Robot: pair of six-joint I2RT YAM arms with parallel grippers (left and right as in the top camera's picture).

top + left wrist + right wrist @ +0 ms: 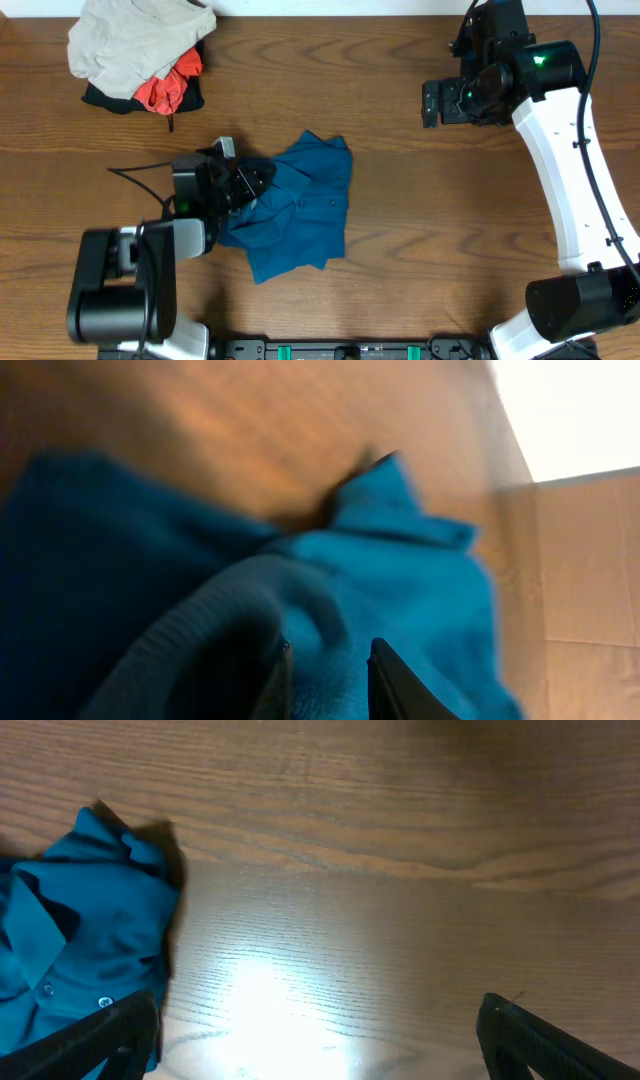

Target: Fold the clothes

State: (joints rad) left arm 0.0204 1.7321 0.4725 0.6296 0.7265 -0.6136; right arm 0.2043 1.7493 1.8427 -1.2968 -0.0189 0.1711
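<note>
- Far-left corner: a beige garment [130, 40] sits heaped
- Left gripper [255, 178] is down on the teal shirt [300, 210], on its left edge; jaws a narrow slit, can't tell if they pinch cloth
- Teal shirt lies crumpled mid-table [400, 230]
- Right gripper [432, 103] hovers well apart, jaws spread wide

Beige garment [135, 40] atop orange-red garment [165, 92], black garment [100, 98]; wooden table [400, 250].
</note>
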